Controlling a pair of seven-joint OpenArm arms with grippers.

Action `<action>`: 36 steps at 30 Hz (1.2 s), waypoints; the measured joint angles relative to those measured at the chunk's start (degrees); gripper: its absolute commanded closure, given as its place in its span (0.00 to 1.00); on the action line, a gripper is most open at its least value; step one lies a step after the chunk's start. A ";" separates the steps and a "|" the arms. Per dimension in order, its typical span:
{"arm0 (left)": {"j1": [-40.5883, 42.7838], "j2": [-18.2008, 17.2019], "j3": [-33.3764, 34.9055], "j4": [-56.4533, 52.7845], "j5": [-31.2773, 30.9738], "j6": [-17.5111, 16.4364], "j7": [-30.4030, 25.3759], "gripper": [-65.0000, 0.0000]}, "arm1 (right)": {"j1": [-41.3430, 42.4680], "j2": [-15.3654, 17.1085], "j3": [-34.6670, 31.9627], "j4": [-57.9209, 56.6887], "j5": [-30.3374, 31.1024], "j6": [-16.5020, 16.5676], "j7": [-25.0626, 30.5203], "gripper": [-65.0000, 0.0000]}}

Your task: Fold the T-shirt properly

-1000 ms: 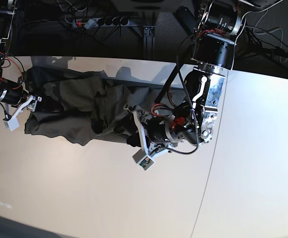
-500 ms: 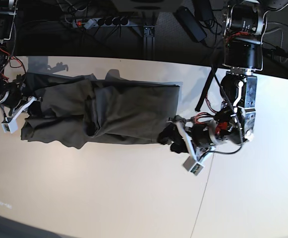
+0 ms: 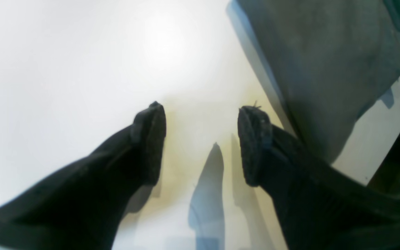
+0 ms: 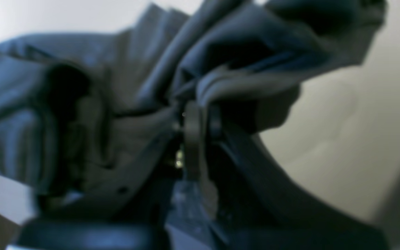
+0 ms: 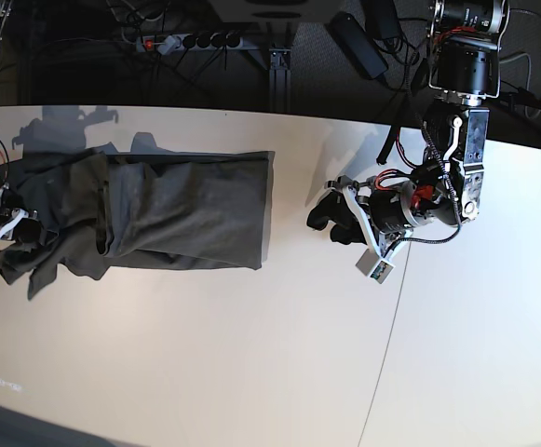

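Observation:
The dark olive-grey T-shirt (image 5: 177,209) lies in a long wrinkled band on the left half of the white table (image 5: 251,354). My right gripper (image 5: 14,231) is at its bunched left end, shut on a fold of the cloth; the right wrist view shows the jaws (image 4: 196,116) pinched on the T-shirt (image 4: 123,90). My left gripper (image 5: 331,222) is open and empty above bare table, a short way right of the shirt's right edge. In the left wrist view its fingers (image 3: 151,139) stand apart, with the T-shirt (image 3: 325,69) at the upper right.
The table's back edge runs along the top, with dark floor, cables and a power strip (image 5: 191,40) behind it. A thin seam (image 5: 391,326) crosses the table on the right. The left arm's body (image 5: 456,140) rises at the upper right.
The left gripper has stayed open. The right gripper has pulled the shirt leftward, so its right edge now lies well left of the left gripper.

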 measured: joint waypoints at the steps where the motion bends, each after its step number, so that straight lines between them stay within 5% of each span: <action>1: 0.02 0.02 0.07 0.00 0.02 0.00 -0.02 0.43 | 0.22 -0.11 -0.02 1.29 1.11 0.00 -0.57 1.00; 6: -0.11 0.17 0.09 -2.38 -0.96 0.00 -3.17 0.43 | 0.17 -2.95 -3.52 10.54 1.60 0.04 -1.20 1.00; 13: -1.25 4.48 -0.13 -8.09 0.39 -0.48 -7.67 0.43 | 0.15 -9.01 -18.56 22.97 -1.16 0.04 -1.18 1.00; 20: -1.40 5.38 -0.11 -10.16 -0.87 -1.03 -9.01 0.43 | -0.74 -14.82 -30.73 24.96 -10.40 0.04 -0.92 1.00; 26: -1.36 5.33 -0.11 -10.23 -1.64 -1.05 -8.98 0.43 | -2.78 -15.63 -35.98 23.67 -15.63 0.04 0.28 1.00; 36: -1.38 5.25 -0.11 -10.32 -1.81 -1.05 -8.96 0.43 | -3.02 -16.00 -38.47 24.63 -14.32 0.04 2.36 1.00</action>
